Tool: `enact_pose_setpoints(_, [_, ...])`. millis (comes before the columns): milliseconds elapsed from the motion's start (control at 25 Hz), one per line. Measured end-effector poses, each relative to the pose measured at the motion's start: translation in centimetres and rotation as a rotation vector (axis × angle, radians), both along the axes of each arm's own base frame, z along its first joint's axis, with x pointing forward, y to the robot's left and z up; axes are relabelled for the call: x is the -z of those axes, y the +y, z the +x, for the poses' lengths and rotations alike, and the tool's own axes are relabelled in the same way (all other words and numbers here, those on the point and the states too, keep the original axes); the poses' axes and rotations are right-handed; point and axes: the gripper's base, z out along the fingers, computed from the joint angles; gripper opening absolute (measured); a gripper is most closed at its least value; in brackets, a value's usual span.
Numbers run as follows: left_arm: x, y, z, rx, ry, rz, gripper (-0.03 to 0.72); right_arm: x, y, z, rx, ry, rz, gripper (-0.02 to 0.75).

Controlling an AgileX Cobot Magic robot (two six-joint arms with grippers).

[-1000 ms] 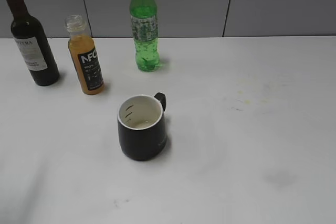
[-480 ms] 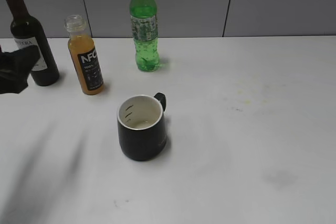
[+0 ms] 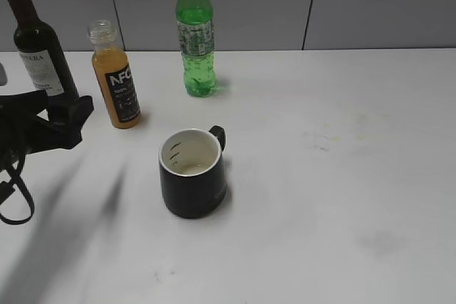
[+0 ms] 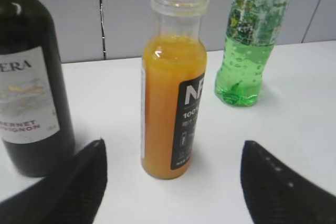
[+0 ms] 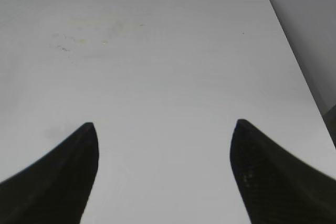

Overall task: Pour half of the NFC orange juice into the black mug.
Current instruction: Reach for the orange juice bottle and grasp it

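Mug [image 3: 193,172] nearest, mid-table, upright, near empty. Left gripper [image 4: 173,174] spread wide, holding nothing, juice [image 4: 173,103] centred between its fingers but apart. Right gripper [image 5: 164,169] wide open over bare table [image 5: 173,51], empty. Juice stands behind-left of the mug, between wine [image 3: 39,48] and soda [image 3: 195,33]. Looks nearly full, uncapped: thin, slick plastic. Squeeze lightly mid-label, keep upright.

NFC orange juice [image 4: 173,103]: black label w/ white "NF" showing in left wrist view, "NFC" partly visible in exterior view; "100" below it, small print under that too small to read. Wine bottle [image 4: 29,87]: white label reads "ERA" in large letters, then "ERNET" over "IGNON". Green soda bottle [image 3: 195,37]: label print unreadable. Black mug [image 3: 194,172]: no legible text.
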Motion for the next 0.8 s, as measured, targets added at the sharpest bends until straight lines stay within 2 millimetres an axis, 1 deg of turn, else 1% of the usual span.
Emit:
enact_pose_setpoints(240, [1.9, -1.0, 2.4, 0.044, 0.028, 0.020, 0.661, 0.0, 0.0, 0.0, 0.000, 0.000, 0.001, 0.593])
enact_pose_setpoints(600, [3.8, -2.0, 5.7, 0.044, 0.035, 0.020, 0.666, 0.0, 0.0, 0.0, 0.000, 0.000, 0.001, 0.592])
enact_pose_setpoints(800, [4.5, -2.4, 7.5, 0.038, 0.034, 0.017, 0.666, 0.0, 0.0, 0.0, 0.000, 0.000, 0.001, 0.592])
